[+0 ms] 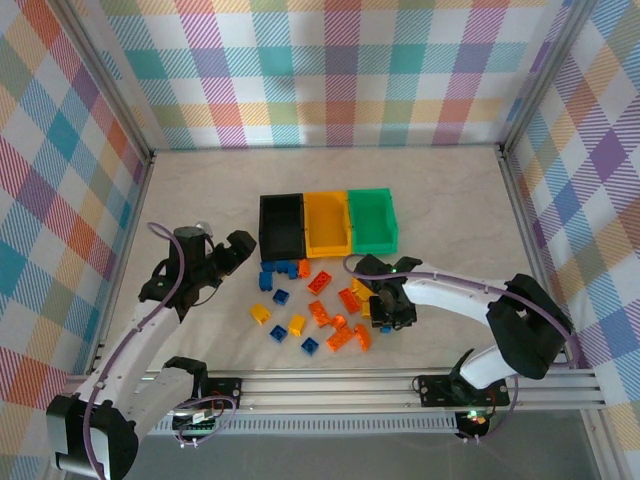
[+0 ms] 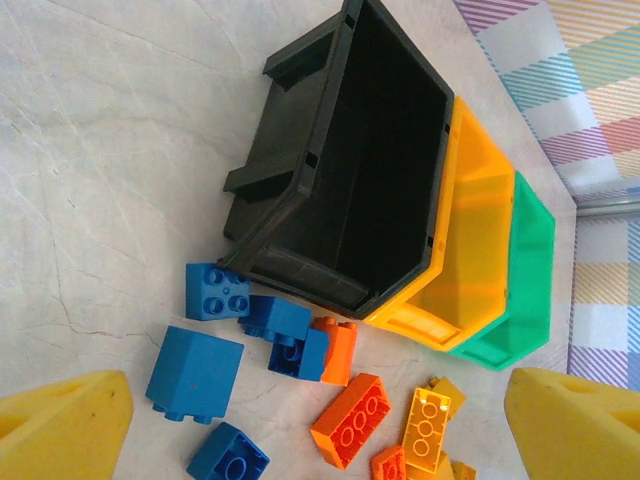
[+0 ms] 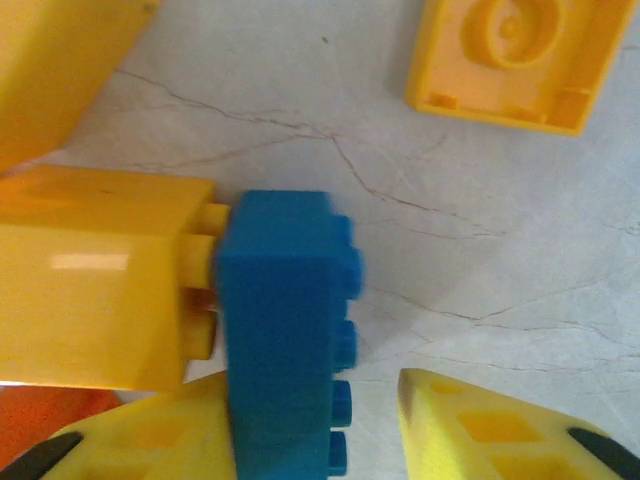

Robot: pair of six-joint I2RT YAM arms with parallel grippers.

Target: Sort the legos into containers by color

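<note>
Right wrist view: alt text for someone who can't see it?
A blue lego lies on its side between the yellow fingers of the right gripper, with a gap on its studded side. A yellow lego touches its other face with its studs; another yellow lego lies hollow side up on the table.

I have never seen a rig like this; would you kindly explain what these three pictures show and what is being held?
These are two robot arms bolted to a table, each ending in a two-finger gripper. The overhead picture looks down from behind them; the other two come from wrist cameras. On the table stand a black bin, a yellow-orange bin and a green bin, with blue, orange and yellow legos scattered nearby. The left gripper is open and empty. The right gripper straddles a blue brick, with a gap beside one finger.
</note>
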